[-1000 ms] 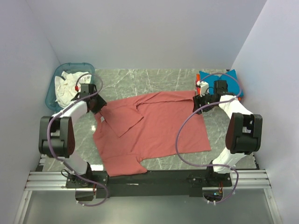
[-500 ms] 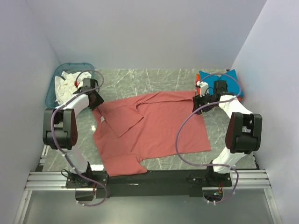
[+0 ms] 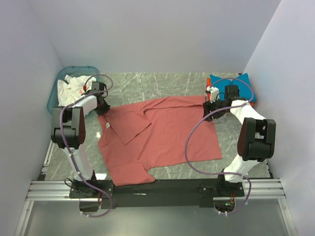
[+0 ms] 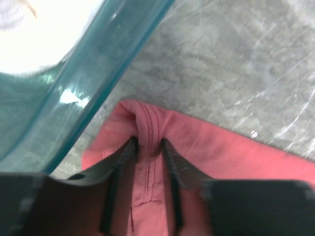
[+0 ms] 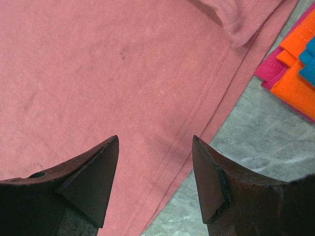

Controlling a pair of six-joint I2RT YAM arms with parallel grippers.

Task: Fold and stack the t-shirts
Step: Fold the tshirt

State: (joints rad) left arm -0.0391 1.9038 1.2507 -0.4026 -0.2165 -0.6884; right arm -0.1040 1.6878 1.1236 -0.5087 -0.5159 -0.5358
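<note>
A large dusty-red t-shirt point(image 3: 162, 135) lies spread on the marble table, one part folded over itself, with a small white label point(image 3: 108, 126) near its left edge. My left gripper point(image 3: 102, 107) is shut on a hemmed fold of the red shirt point(image 4: 147, 129) at its far left corner, next to the basket. My right gripper point(image 3: 210, 111) is open and empty just above the shirt's right hem point(image 5: 197, 118). Folded teal-blue point(image 3: 242, 80) and orange point(image 5: 300, 73) shirts lie stacked at the far right.
A translucent teal plastic basket point(image 3: 55, 92) holding white cloth point(image 3: 69, 88) stands at the far left; its rim point(image 4: 88, 83) is right beside my left fingers. A magenta cloth point(image 5: 273, 69) lies under the orange one. White walls enclose the table.
My left gripper has moved down onto the shirt's far left corner. The right arm has barely moved.
</note>
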